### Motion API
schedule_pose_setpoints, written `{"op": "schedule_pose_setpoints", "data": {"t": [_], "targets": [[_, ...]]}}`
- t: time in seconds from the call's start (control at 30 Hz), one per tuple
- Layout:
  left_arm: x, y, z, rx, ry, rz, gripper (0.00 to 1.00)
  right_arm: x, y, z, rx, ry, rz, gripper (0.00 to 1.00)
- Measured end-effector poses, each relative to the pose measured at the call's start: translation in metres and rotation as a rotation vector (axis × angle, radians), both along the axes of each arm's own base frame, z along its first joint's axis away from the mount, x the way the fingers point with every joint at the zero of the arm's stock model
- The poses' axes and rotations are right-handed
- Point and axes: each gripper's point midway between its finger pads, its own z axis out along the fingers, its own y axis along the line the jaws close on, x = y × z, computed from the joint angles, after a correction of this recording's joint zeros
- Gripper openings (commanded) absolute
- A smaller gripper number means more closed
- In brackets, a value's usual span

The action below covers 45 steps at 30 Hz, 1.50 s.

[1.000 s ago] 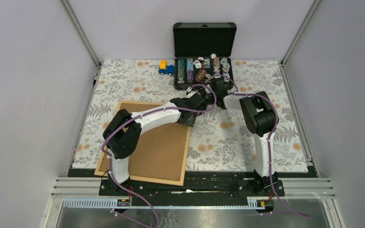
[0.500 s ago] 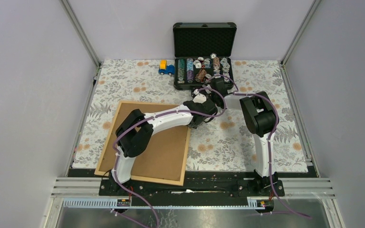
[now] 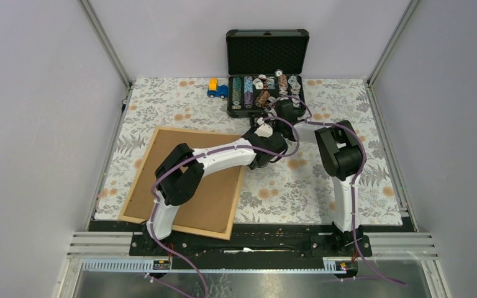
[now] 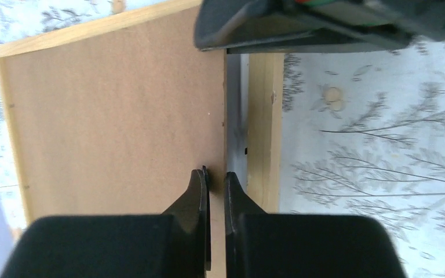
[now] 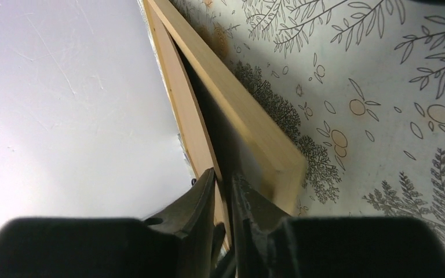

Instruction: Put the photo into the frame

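Observation:
The frame (image 3: 174, 228) of light wood lies face down on the left of the mat, and a brown backing board (image 3: 208, 198) covers it. Both grippers meet at its far right corner. My left gripper (image 3: 259, 155) is shut on the board's right edge (image 4: 216, 176), which stands off the frame rail (image 4: 265, 116). My right gripper (image 3: 267, 124) is opening around the same board (image 5: 182, 98) at its corner (image 5: 223, 179), lifted above the frame (image 5: 249, 121). It shows as a dark shape (image 4: 301, 26) in the left wrist view. The photo is hidden.
An open black case (image 3: 267, 93) with rows of chips stands at the back, just beyond the grippers. A small blue and yellow toy car (image 3: 217, 89) sits to its left. The floral mat (image 3: 323, 180) covers the table between the cage walls.
My left gripper turned at the frame's far right corner and closed on the backing board's edge. The frame swung a little, its near end shifting left.

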Motion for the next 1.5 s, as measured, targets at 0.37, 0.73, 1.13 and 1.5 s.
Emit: {"op": "schedule_pose_setpoints", "data": {"t": [0.37,0.73,1.13,1.5], "targets": [[0.011,0.03,-0.002,0.111,-0.016,0.006,0.0,0.006,-0.044,0.01,-0.058,0.008,-0.079,0.76],[0.011,0.034,0.019,0.041,-0.075,0.016,0.0,-0.092,-0.058,-0.012,-0.098,0.042,-0.071,0.78],[0.014,0.032,0.047,-0.048,-0.132,0.025,0.0,-0.155,-0.002,-0.009,-0.026,-0.048,-0.043,0.84],[0.014,0.03,0.039,-0.064,-0.131,0.018,0.0,-0.15,0.017,0.007,-0.044,-0.134,-0.08,0.79]]}}
